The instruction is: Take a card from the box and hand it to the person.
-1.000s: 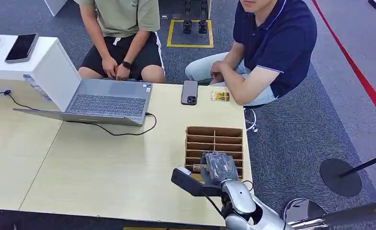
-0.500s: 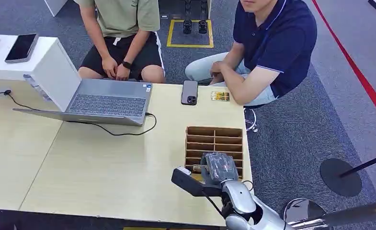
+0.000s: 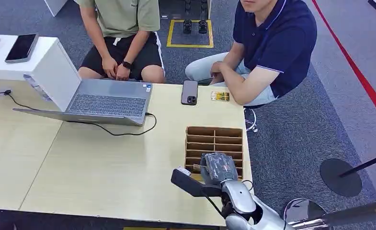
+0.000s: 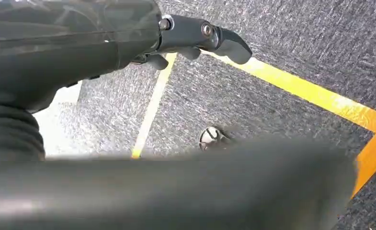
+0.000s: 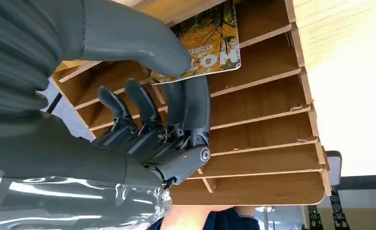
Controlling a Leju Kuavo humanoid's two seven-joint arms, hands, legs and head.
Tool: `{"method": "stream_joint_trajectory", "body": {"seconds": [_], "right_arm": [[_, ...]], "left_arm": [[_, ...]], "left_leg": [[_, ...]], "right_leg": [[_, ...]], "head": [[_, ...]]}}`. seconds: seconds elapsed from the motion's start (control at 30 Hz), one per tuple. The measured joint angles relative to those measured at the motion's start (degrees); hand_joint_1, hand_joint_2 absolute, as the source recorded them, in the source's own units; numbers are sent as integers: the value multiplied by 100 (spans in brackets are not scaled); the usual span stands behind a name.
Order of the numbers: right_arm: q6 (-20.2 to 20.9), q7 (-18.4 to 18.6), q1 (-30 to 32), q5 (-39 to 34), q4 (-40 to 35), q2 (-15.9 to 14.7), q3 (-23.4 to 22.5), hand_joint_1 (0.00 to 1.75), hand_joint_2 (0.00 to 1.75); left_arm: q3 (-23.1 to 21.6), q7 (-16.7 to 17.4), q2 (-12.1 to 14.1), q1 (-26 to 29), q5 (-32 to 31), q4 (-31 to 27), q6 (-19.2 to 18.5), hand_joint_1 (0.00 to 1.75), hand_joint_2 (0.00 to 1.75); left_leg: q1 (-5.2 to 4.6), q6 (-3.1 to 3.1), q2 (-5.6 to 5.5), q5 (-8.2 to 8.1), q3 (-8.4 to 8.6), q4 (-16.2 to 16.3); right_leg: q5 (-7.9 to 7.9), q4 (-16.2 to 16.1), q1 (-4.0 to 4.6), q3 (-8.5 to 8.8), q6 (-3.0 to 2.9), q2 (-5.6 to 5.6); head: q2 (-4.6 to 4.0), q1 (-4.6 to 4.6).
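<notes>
wooden box (image 3: 214, 143), flat slatted compartments, raw plywood edges, sits near the table's (image 3: 104, 172) right edge. right hand (image 5: 152, 120), grey ribbed cover and dark fingers, is over the box's near end. card (image 5: 210, 45): glossy, rounded corners, yellow autumn-tree print, pinched between thick thumb and fingers, held up on edge. left hand (image 4: 195, 40) hangs above grey carpet with yellow tape, fingers loosely apart, holding nothing.
</notes>
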Motion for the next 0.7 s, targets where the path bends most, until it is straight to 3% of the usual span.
{"method": "stream_joint_trajectory", "body": {"seconds": [0.33,0.7], "right_arm": [[-11,-15,-10,-57,0,0,0,175,175],[-612,-271,-148,-481,-144,-20,-70,175,175]], "left_arm": [[39,-48,0,0,52,0,96,0,175],[61,-50,0,2,70,0,76,0,175]], "left_leg": [[0,0,0,0,0,0],[0,0,1,0,0,0]], "right_leg": [[0,0,0,0,0,0],[0,0,0,0,0,2]], "head": [[0,0],[0,0]]}}
